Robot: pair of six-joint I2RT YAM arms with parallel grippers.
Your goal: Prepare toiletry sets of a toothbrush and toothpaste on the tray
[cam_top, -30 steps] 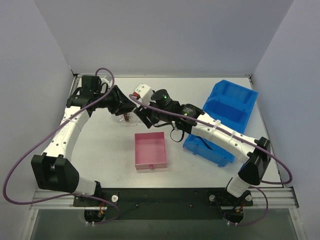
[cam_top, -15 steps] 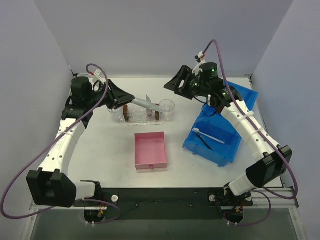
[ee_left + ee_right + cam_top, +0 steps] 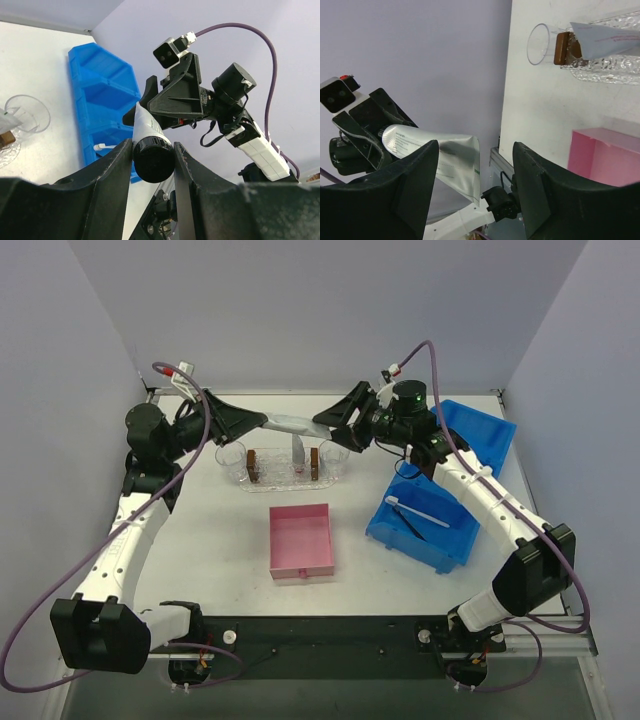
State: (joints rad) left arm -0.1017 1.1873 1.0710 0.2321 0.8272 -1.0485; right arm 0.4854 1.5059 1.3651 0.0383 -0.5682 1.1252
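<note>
Here the left pincer is clamped on the black cap of the toothpaste, holding the silver tube level and off the table, its flat end pointing right. The right pincer meets it from the right. Its jaws stand wide apart with the flat end in the gap, close to one finger and clear of the other.

In the overhead view the tube hangs by the far side of the tray. A second tube stands in the tray between two brown blocks. A clear cup sits at the tray's left end and another at its right.

Nearer lies the pink box. The blue bin is on the right, with a white toothbrush inside.
</note>
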